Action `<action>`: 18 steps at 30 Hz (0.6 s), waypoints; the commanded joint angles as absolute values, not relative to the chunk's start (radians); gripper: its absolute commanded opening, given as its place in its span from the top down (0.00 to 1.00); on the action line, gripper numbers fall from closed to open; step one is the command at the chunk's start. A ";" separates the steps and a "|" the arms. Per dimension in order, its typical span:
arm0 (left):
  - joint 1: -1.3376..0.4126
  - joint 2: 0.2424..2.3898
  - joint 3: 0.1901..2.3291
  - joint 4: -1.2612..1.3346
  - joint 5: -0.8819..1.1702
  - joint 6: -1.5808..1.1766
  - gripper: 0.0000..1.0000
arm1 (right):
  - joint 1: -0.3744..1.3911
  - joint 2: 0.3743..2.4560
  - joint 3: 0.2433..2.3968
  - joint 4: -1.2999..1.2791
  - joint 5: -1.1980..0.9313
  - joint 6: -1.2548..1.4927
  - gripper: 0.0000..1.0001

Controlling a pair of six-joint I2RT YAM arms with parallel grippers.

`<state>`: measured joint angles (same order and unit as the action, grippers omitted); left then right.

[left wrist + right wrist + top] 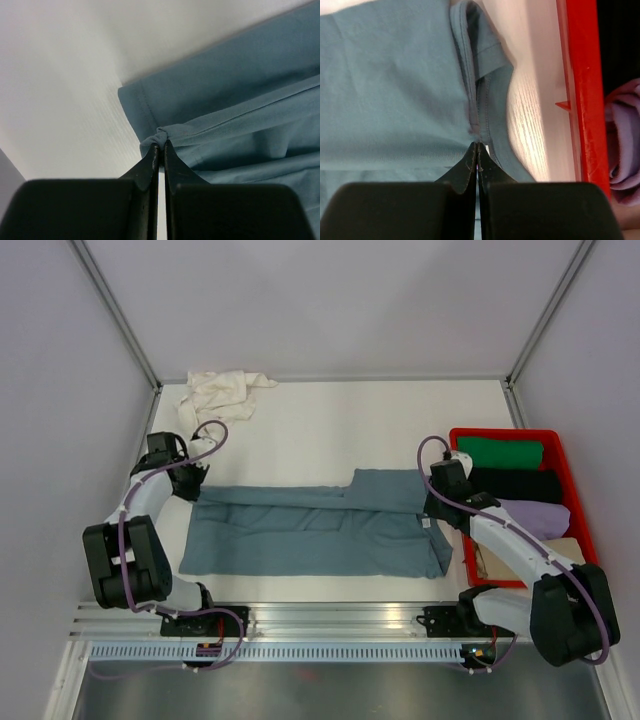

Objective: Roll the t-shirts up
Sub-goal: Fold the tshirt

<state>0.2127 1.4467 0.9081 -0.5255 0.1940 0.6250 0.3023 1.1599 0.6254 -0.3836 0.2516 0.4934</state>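
The blue shirt covers the middle of the worktop from 9 to 3 o'clock. Bare worktop lies open at 12 o'clock, up to the back wall. A crumpled white shirt fills the 11 o'clock corner. At 3 o'clock the crate stands just beside the right tool, leaving a narrow strip. The side wall crowds 9 o'clock.

Both arms reach low over the table from the near edge, elbows swung outward, with the left gripper and the right gripper each pinched tight on an end of the blue-grey t-shirt.
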 commanded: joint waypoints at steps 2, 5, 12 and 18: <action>0.225 1.466 0.865 -0.491 0.178 0.673 0.98 | 0.285 1.222 0.609 -0.422 0.269 0.555 1.00; 0.224 1.468 0.859 -0.491 0.164 0.683 0.98 | 0.265 1.221 0.595 -0.419 0.256 0.560 0.99; 0.227 1.463 0.854 -0.489 0.129 0.715 0.98 | 0.239 1.204 0.580 -0.416 0.238 0.574 0.94; 0.225 1.421 0.828 -0.555 0.153 0.761 0.65 | 0.239 1.206 0.587 -0.417 0.221 0.568 0.68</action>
